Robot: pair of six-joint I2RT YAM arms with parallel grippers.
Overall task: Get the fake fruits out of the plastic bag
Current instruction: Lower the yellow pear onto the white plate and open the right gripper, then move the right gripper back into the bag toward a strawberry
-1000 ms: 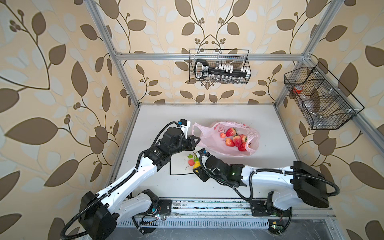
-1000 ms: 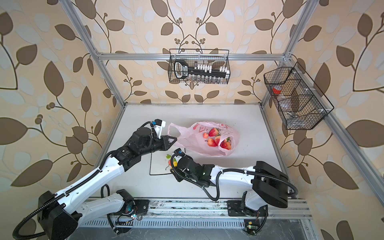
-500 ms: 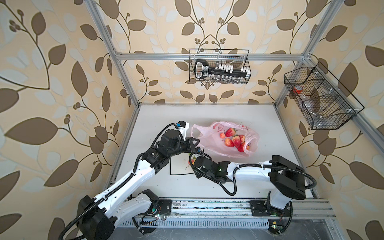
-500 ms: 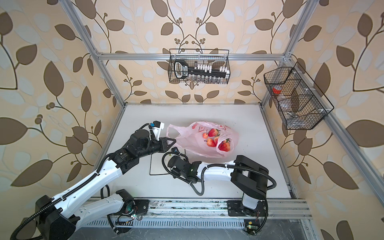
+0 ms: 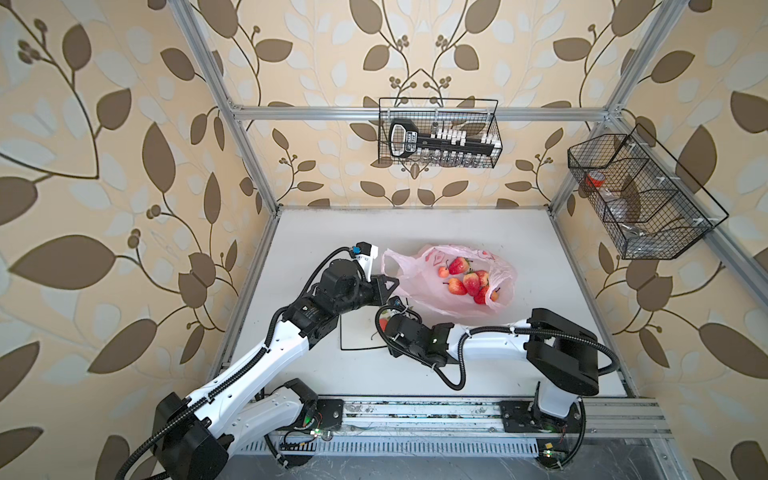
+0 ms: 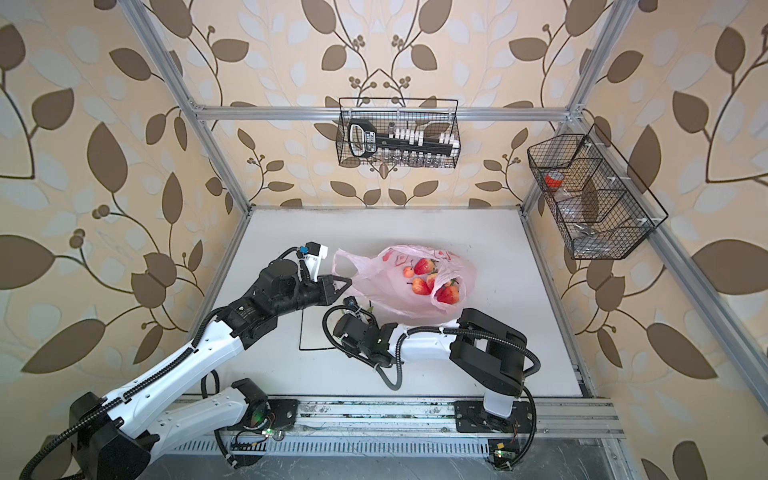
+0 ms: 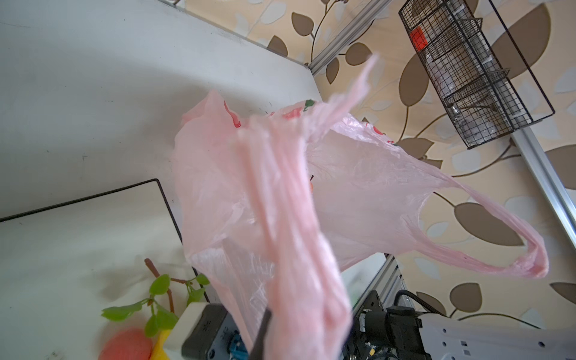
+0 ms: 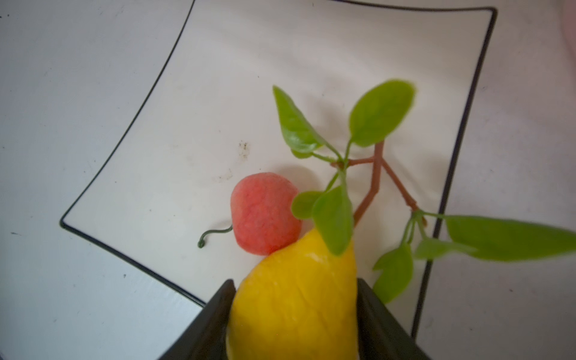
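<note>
The pink plastic bag lies on the table with several fake fruits, strawberries and small peaches, showing through it. My left gripper is shut on the bag's bunched edge and holds it up. My right gripper is over the plate, jaws against both sides of the yellow pear. The pear's tip touches a peach lying on the plate.
The square white black-rimmed plate sits between the arms, left of the bag. A leafy twig lies on it by the pear. Wire baskets hang on the back wall and right wall.
The right arm has folded its elbow in and its wrist has shifted slightly left over the plate. The left gripper has kept its hold at the bag's mouth.
</note>
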